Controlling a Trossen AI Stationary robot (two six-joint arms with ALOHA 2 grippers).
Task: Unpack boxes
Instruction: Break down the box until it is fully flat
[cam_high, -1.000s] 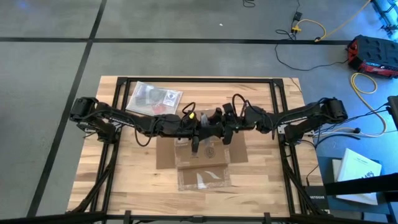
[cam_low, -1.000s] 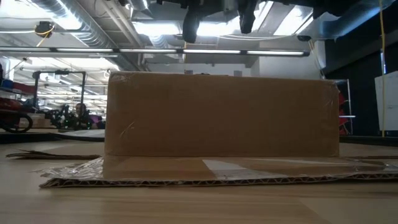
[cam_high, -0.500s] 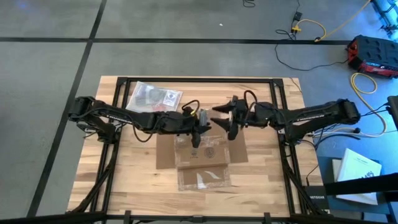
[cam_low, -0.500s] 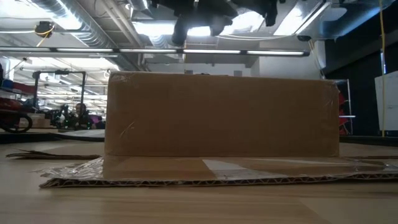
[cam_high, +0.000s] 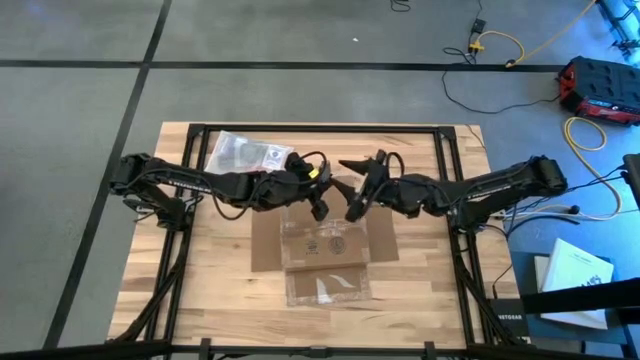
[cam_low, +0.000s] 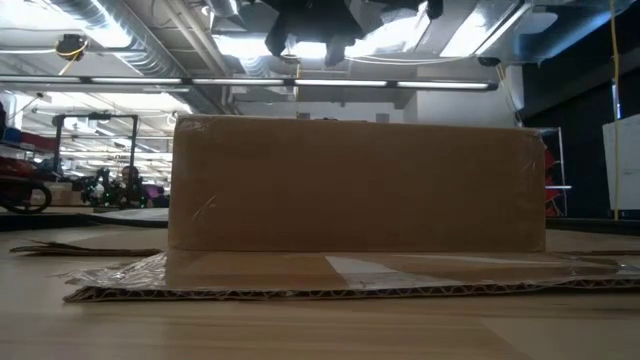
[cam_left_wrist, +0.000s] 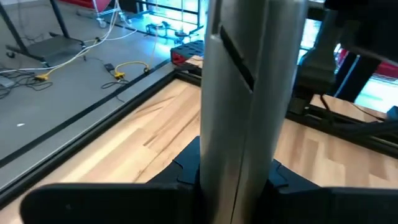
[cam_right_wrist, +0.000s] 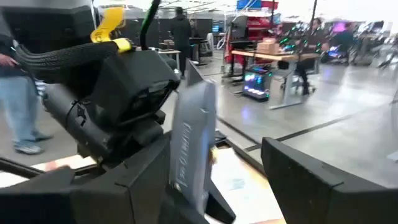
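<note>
Left claw (cam_high: 320, 208) pinching silvery utility knife; right claw (cam_high: 353, 190) spread beside. Turn knife above box (cam_high: 325, 245), steady.

was big industrial workshop: exposed silver ceiling ducts (cam_low: 110, 30), grey concrete floor (cam_high: 80, 40), lit equipment benches (cam_right_wrist: 267, 65) behind.

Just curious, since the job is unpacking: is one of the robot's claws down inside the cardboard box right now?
No. From table height both claws hang above the box, the left claw clear of its top edge.
</note>
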